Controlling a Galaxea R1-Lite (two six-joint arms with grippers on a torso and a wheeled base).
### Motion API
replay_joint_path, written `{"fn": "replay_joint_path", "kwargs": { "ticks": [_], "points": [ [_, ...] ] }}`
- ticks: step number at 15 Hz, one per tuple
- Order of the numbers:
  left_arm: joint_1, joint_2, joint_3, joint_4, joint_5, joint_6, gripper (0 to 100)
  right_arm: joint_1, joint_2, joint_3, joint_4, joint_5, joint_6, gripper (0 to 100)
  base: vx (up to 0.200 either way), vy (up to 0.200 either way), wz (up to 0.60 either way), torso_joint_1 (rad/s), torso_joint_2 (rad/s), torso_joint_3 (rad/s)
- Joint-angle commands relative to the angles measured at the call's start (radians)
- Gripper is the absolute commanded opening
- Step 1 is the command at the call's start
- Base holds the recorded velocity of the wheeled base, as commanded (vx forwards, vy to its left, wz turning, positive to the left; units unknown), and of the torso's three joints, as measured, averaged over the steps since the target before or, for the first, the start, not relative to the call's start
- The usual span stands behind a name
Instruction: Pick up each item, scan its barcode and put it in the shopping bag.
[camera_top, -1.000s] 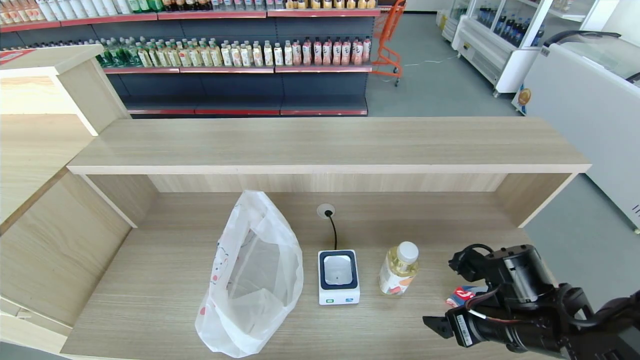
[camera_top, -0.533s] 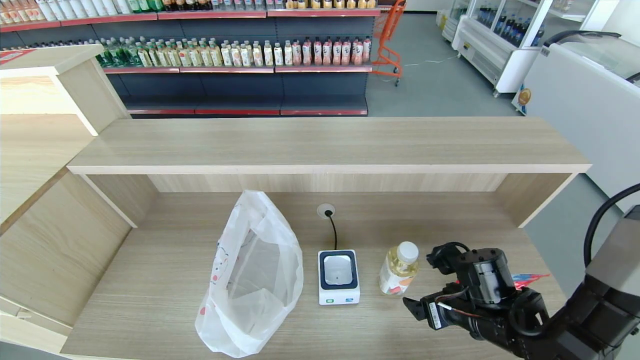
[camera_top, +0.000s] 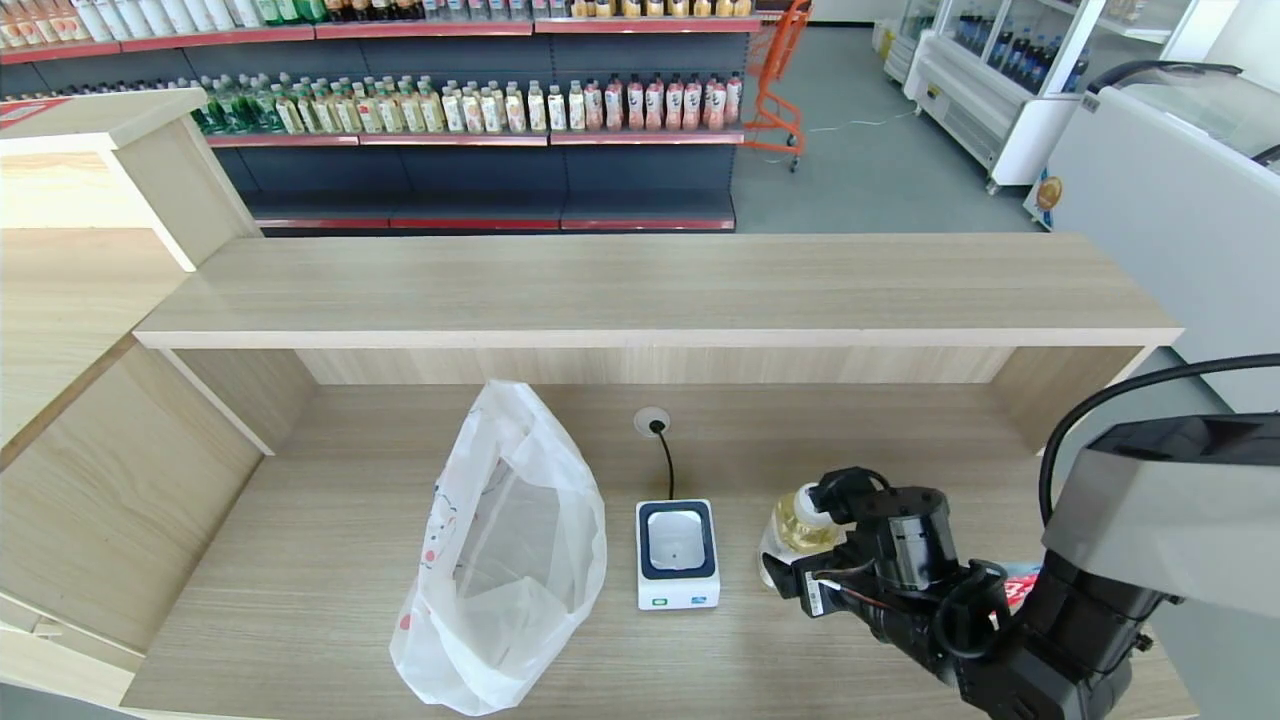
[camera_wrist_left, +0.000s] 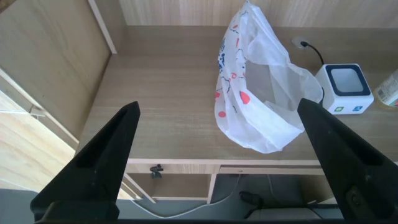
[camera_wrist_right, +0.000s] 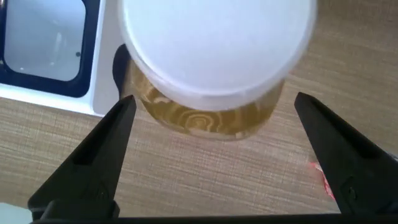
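A bottle (camera_top: 792, 524) of yellow liquid with a white cap (camera_wrist_right: 214, 43) stands upright on the counter, right of the white scanner (camera_top: 678, 553). My right gripper (camera_top: 812, 540) is open over it, one finger (camera_wrist_right: 87, 168) on each side of the bottle's top, not closed on it. A white shopping bag (camera_top: 505, 560) stands open left of the scanner. A red packet (camera_top: 1018, 586) lies farther right, partly hidden by my arm. My left gripper (camera_wrist_left: 219, 106) hangs open and empty above the counter's front edge, with the bag (camera_wrist_left: 261, 93) and scanner (camera_wrist_left: 345, 87) beyond it.
The scanner's black cable (camera_top: 665, 455) runs back to a hole in the counter. A raised shelf (camera_top: 660, 290) spans the back and side panels (camera_top: 130, 500) close in the counter. Bare wood lies left of the bag and in front of the scanner.
My right arm has swung left from beside the red packet to the bottle, and its open fingers now flank the bottle's top. The bag, scanner and bottle have not moved.
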Motion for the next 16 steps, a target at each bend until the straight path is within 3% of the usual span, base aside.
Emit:
{"fn": "replay_joint_path", "kwargs": {
  "ticks": [1,10,11,16],
  "points": [
    [0.000,0.000,0.000,0.000,0.000,0.000,100,0.025,0.056,-0.051,-0.015,-0.004,0.000,100,0.000,0.000,0.00,0.000,0.00,0.000],
    [0.000,0.000,0.000,0.000,0.000,0.000,100,0.065,0.171,-0.140,-0.151,-0.027,-0.030,100,0.000,0.000,0.00,0.000,0.00,0.000],
    [0.000,0.000,0.000,0.000,0.000,0.000,100,0.064,0.173,-0.149,-0.151,-0.027,-0.042,0,0.000,0.000,0.00,0.000,0.00,0.000],
    [0.000,0.000,0.000,0.000,0.000,0.000,100,0.048,0.184,-0.161,-0.163,-0.026,-0.082,0,0.000,0.000,0.00,0.000,0.00,0.000]
  ]
}}
